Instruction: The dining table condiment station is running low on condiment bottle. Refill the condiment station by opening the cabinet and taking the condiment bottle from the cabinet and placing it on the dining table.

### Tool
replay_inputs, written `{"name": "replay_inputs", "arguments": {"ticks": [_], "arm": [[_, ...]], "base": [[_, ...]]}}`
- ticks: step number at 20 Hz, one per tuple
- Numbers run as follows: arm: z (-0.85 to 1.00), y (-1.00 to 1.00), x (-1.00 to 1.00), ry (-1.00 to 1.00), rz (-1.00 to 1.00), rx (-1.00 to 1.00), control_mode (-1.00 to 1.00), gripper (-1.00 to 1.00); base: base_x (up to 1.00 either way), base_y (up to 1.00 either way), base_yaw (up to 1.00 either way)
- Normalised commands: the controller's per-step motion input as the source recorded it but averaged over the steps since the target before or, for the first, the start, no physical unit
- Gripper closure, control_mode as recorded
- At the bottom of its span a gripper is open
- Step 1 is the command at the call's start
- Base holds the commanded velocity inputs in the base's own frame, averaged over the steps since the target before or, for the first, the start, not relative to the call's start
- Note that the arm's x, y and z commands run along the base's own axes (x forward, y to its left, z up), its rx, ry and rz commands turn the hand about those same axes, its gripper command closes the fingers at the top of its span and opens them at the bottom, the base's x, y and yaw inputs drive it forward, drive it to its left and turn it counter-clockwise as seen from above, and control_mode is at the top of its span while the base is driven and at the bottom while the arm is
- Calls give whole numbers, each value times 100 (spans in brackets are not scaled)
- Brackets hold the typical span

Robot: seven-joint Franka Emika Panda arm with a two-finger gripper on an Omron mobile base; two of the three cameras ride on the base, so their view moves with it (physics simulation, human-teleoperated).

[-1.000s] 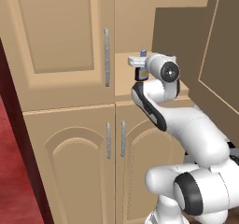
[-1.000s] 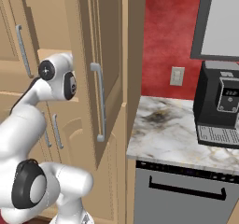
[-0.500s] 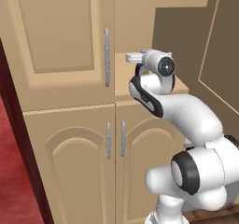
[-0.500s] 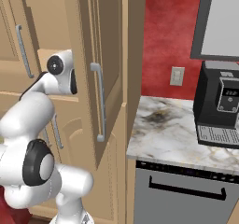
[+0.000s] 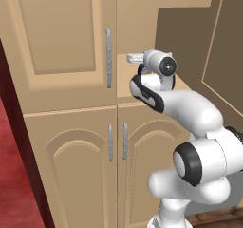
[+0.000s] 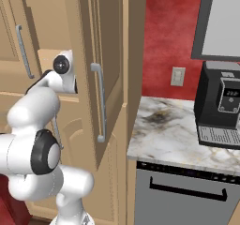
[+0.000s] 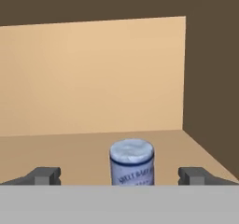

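Since the earlier pictures the white arm has turned its hand toward the open upper compartment of the tall light tan wooden cabinet [image 5: 66, 46], and its two-finger gripper [image 7: 123, 175] now looks along the shelf with its dark tips spread wide, pinching nothing. Between those tips, on the smooth tan shelf, stands a dark labelled bottle with a blue-and-white cap; I cannot tell whether it is the condiment bottle. My judgement: advance level, centred on it, and close low on its cylindrical body.
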Motion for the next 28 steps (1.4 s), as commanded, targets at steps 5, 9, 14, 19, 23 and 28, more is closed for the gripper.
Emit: {"name": "replay_inputs", "arguments": {"ticks": [5,9,14,19,23,28], "arm": [[-7,0,21,0,2,0,-100,-100],[-9,0,14,0,2,0,-100,100],[-4,0,7,0,1,0,-100,100],[0,0,1,0,0,0,-100,100],[0,0,0,0,0,0,-100,100],[0,0,0,0,0,0,-100,100]], "base": [[0,0,0],[0,0,0],[0,0,0],[0,0,0],[0,0,0],[0,0,0]]}}
